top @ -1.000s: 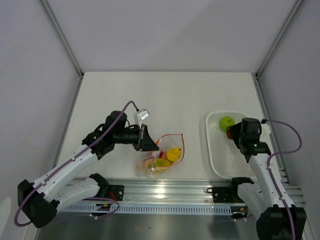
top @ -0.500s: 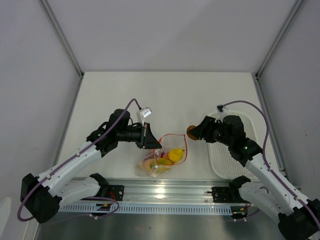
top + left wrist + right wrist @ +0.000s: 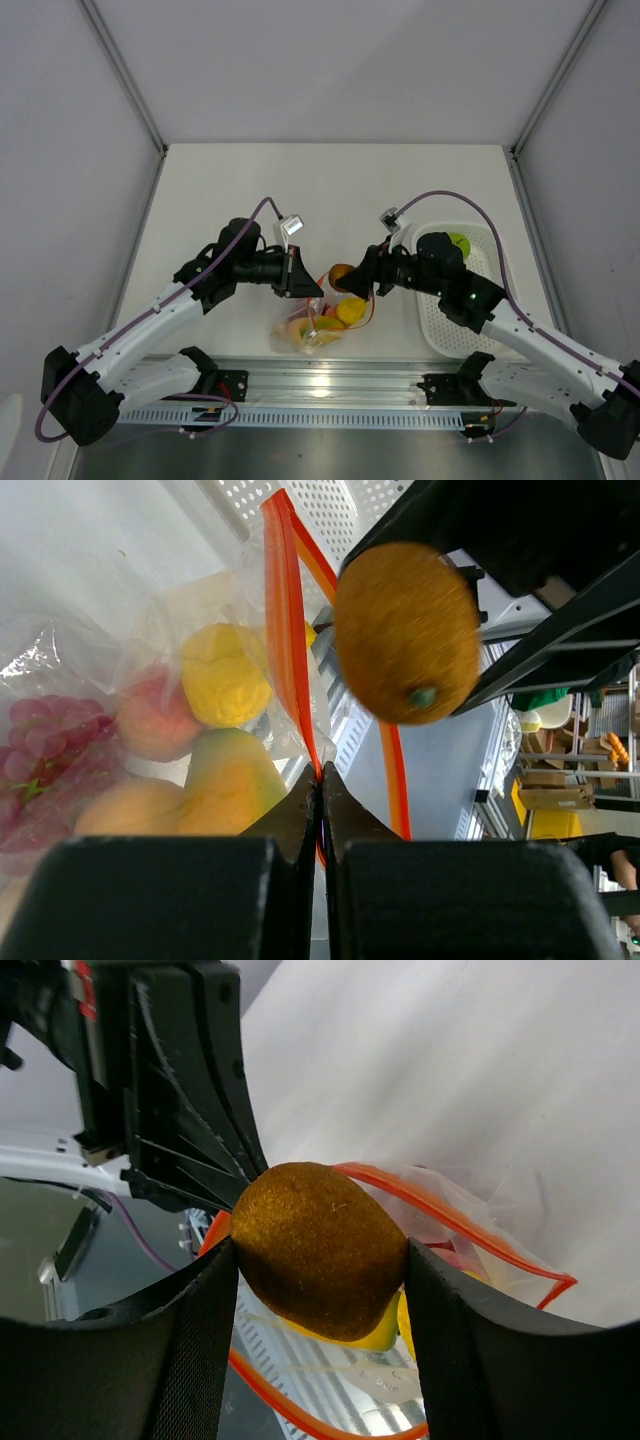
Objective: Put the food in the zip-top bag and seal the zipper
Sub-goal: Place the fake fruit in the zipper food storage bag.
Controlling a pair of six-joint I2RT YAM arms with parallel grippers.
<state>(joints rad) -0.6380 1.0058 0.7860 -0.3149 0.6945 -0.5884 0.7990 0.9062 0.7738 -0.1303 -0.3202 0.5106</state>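
Fruit (image 3: 320,1250) brown-orange, fuzzy; bag (image 3: 245,595) clear.

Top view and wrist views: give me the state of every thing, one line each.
zip-top bag: mouth open, partly filled with fruit.
zipper: unsealed, one edge pinched.
orange-brown fruit: held at the bag mouth.
green fruit: lying in the white tray.
left jaws: shut on the zipper.
right jaws: shut on the orange-brown fruit.

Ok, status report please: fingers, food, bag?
Left fingers shut on zipper, bag mouth open. Right fingers hold orange fruit at the mouth. Green fruit in tray. Path clear.
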